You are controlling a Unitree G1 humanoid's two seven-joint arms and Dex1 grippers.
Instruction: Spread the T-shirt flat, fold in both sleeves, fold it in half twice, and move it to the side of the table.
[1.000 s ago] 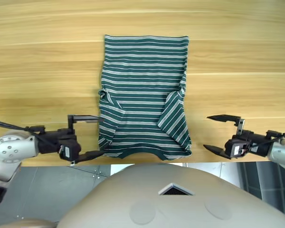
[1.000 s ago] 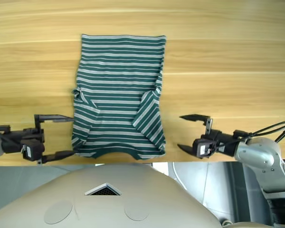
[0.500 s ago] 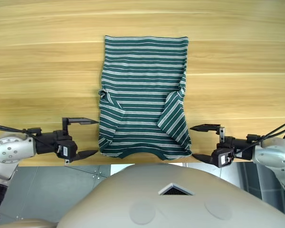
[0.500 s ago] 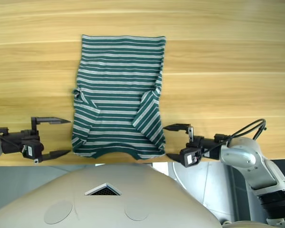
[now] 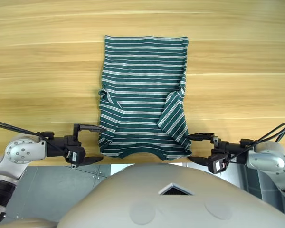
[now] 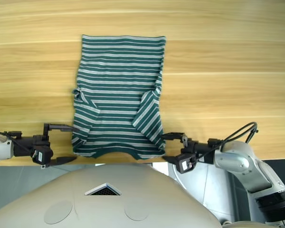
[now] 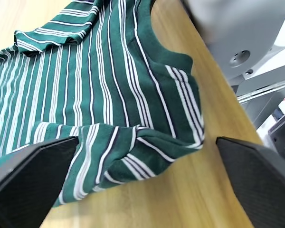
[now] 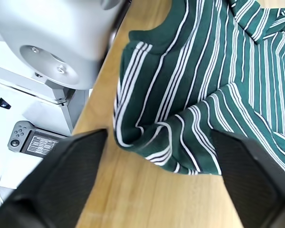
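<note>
left eye view: the left gripper and right gripper, jaws spread, flank the t-shirt's near corners on the table.

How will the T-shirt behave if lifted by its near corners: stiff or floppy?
Likely floppy: the T-shirt lies in soft folds at its tucked sleeves. Probably light, so it should sag between two grasp points. Folded layers may slip apart on the smooth wooden table.

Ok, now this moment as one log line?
shirt: sleeves folded | left gripper: open, near corner | right gripper: open, near corner
</note>
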